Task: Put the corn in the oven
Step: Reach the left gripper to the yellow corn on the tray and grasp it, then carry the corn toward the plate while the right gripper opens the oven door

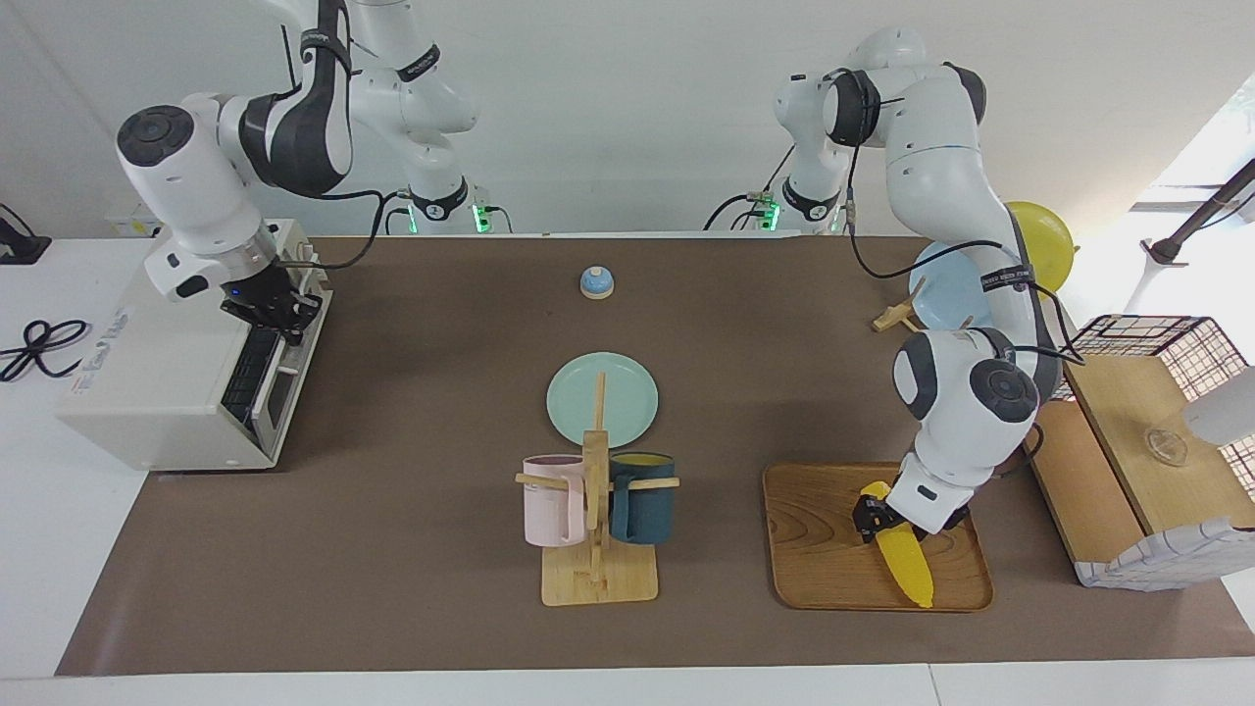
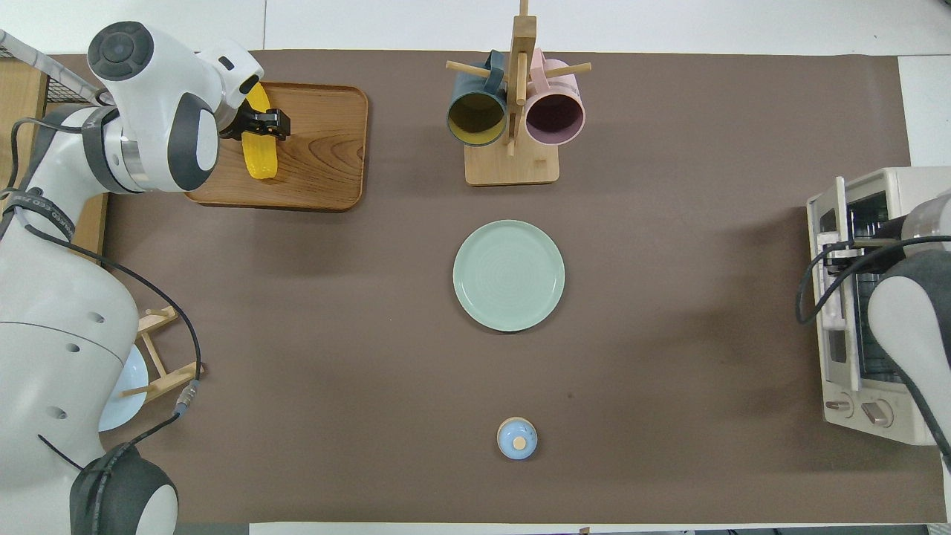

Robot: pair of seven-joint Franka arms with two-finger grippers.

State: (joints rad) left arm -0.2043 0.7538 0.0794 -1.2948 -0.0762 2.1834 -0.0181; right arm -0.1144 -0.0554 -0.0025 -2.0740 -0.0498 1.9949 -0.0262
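Currently your left gripper (image 1: 879, 520) is closing around the corn (image 1: 907, 556) on the wooden tray (image 1: 824, 549); your right gripper (image 1: 267, 312), aperture indiscernible, sits at the oven (image 1: 186, 392) door.

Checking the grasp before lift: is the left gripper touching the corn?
Not touching yet: the overhead view shows the left gripper fingers either side of the corn.

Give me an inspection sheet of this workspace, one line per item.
Surface: brown table.
Job's things: corn on wooden tray; oven at right arm's end, door partly open.
Clutter: green plate, mug rack, small bell, plate stand, wire basket.
Grippers: left gripper at the corn's thick end; right gripper at the oven's door.
Cables: black cable beside the oven.
Surroundings: white wall.
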